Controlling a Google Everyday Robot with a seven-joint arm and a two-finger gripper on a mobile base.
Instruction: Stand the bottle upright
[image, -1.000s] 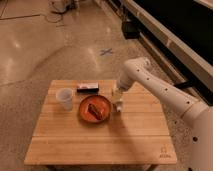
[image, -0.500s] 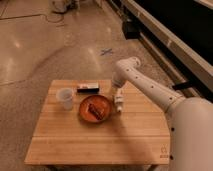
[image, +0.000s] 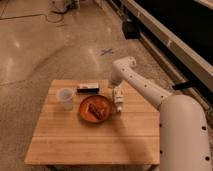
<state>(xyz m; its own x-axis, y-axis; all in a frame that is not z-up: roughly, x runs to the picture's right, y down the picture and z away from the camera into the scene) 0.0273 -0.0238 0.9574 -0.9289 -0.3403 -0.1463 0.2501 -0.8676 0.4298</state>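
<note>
The small whitish bottle (image: 119, 104) is just right of the orange plate (image: 86, 114) on the wooden table (image: 95, 142). It looks roughly upright, and its top merges with the gripper. My gripper (image: 118, 93) slants down from the white arm onto the bottle's upper end. Where the gripper ends and the bottle begins is hard to make out.
The plate holds reddish-brown food. A translucent plastic cup (image: 65, 98) stands left of the plate. A flat dark-and-white box (image: 88, 88) lies behind the plate near the table's far edge. My white arm and body fill the right side.
The arm's upper joint has swung left and nearer the table's far edge. The gripper has moved a short way but is still by the plate's right rim.
</note>
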